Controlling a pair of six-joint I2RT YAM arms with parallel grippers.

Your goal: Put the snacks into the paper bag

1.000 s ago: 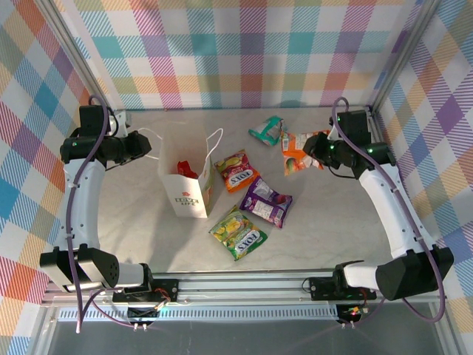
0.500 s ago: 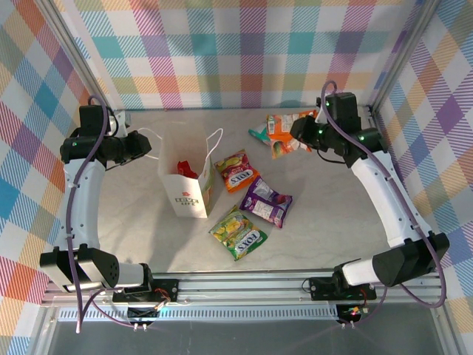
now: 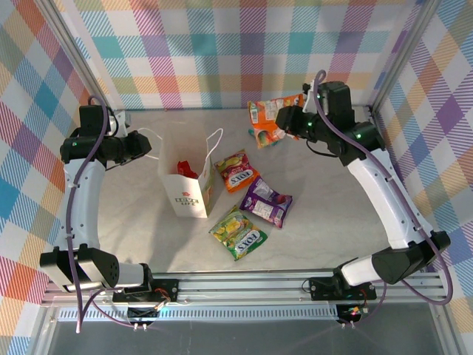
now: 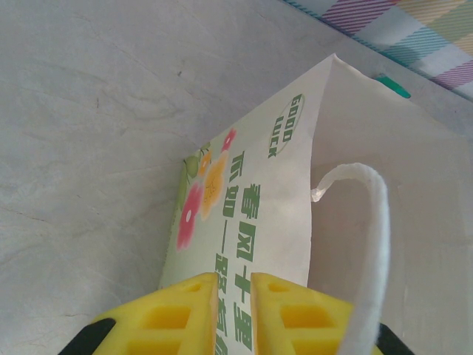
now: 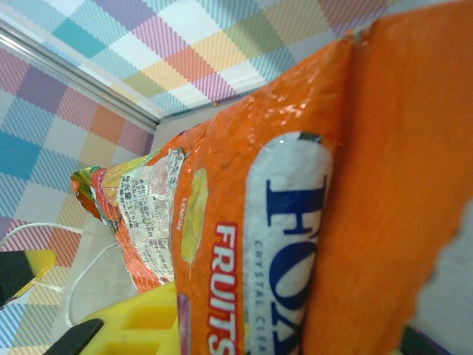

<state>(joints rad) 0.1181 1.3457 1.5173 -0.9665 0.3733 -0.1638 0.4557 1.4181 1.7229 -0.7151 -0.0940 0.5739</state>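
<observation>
One packet (image 3: 266, 123) in right end effector (image 3: 286, 120)

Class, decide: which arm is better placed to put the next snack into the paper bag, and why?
Right. The right gripper holds an orange packet above the table, ready to carry over. The left gripper is empty beside the paper bag.

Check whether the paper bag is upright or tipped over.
Upright: the paper bag stands on its base, mouth open upward, red packet showing inside.

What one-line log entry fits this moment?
left pincer: empty beside bag | right pincer: orange packet held aloft | not yet over bag
</observation>
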